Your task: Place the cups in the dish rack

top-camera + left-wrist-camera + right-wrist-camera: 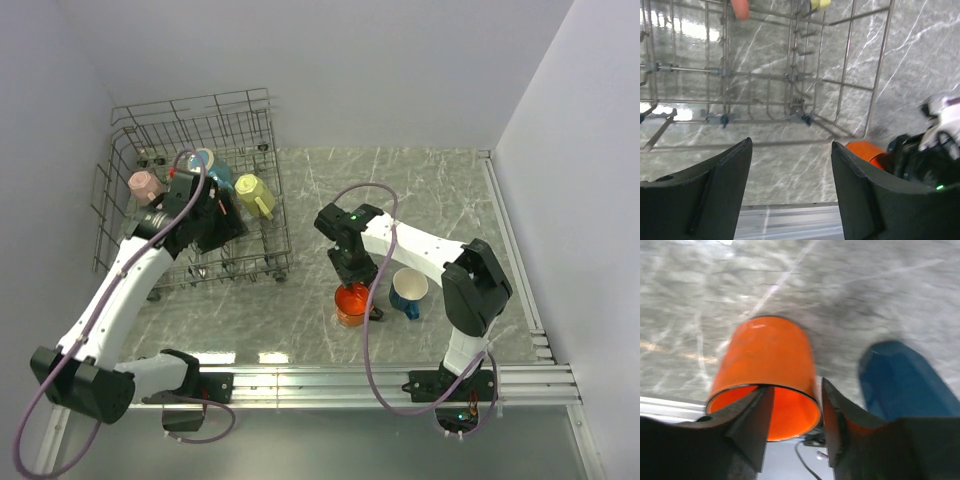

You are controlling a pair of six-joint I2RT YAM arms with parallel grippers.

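Action on two fronts from above: the large grey wire dish rack (190, 108) sits far left, with a pale pink mug (145, 184), a light blue mug (204, 160) and a pale yellow mug (254, 194) among its tines. The left gripper (215, 228) hangs above the rack. The right gripper (352, 282) is down on the glossy orange mug (351, 302), and the dark blue mug (408, 290) is just beside it on the grey marbled table (440, 200).

Left wrist now: fingers spread wide, nothing between them, only rack wire below.

Right wrist: jaws parted astride the orange rim, one finger inside, one outside. We'd call it a wall pinch lined up but not clamped, probably because the body looks too wide to span.
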